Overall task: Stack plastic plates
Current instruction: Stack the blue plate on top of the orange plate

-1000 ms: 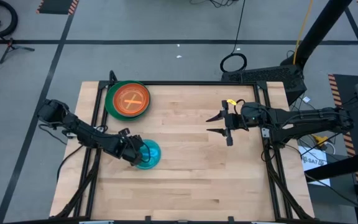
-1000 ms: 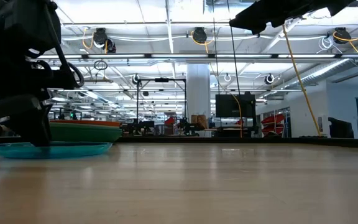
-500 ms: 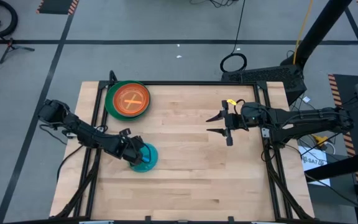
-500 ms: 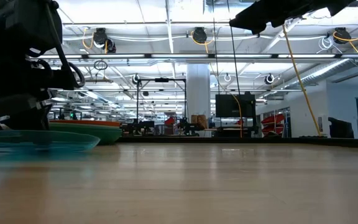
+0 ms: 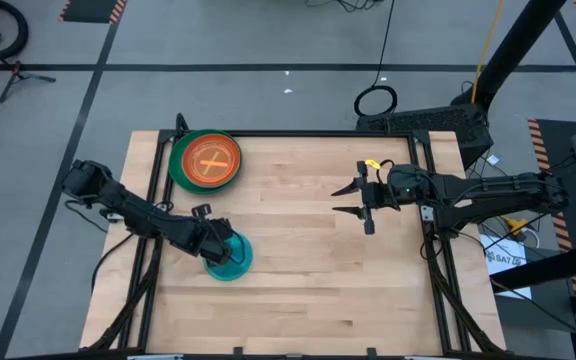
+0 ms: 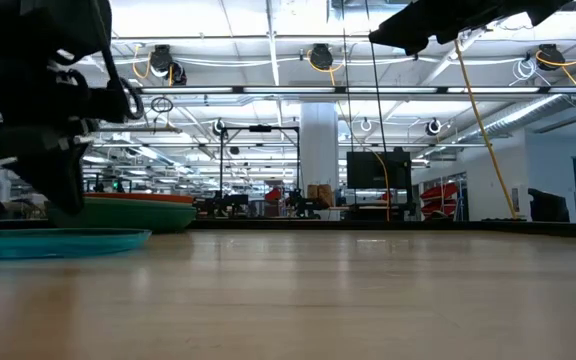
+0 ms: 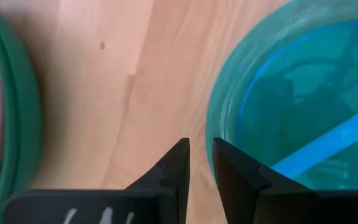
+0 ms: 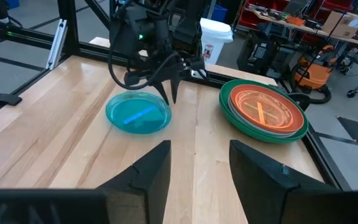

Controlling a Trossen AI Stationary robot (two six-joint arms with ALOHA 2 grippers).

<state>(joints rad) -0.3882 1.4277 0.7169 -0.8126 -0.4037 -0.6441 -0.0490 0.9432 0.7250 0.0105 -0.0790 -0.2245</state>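
The left gripper (image 7: pixel 197 165) has its fingers (image 7: pixel 174 168) drawn nearly together beside the rim of the cyan blue plate (image 5: pixel 231 254), one fingertip at the rim's edge; whether they pinch it I cannot tell. Beyond them sits the plate stack (image 5: pixel 206 160), a translucent orange plate on dark green. The right gripper (image 5: pixel 351 199) hovers well apart with fingers spread, holding nothing. No writing is legible.

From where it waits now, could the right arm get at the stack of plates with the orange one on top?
Probably yes. The right hand hangs open above bare wood, and nothing lies between it and the stack of plates in the table's far left corner. The left hand is busy at the round cyan blue plastic plate, off that path.
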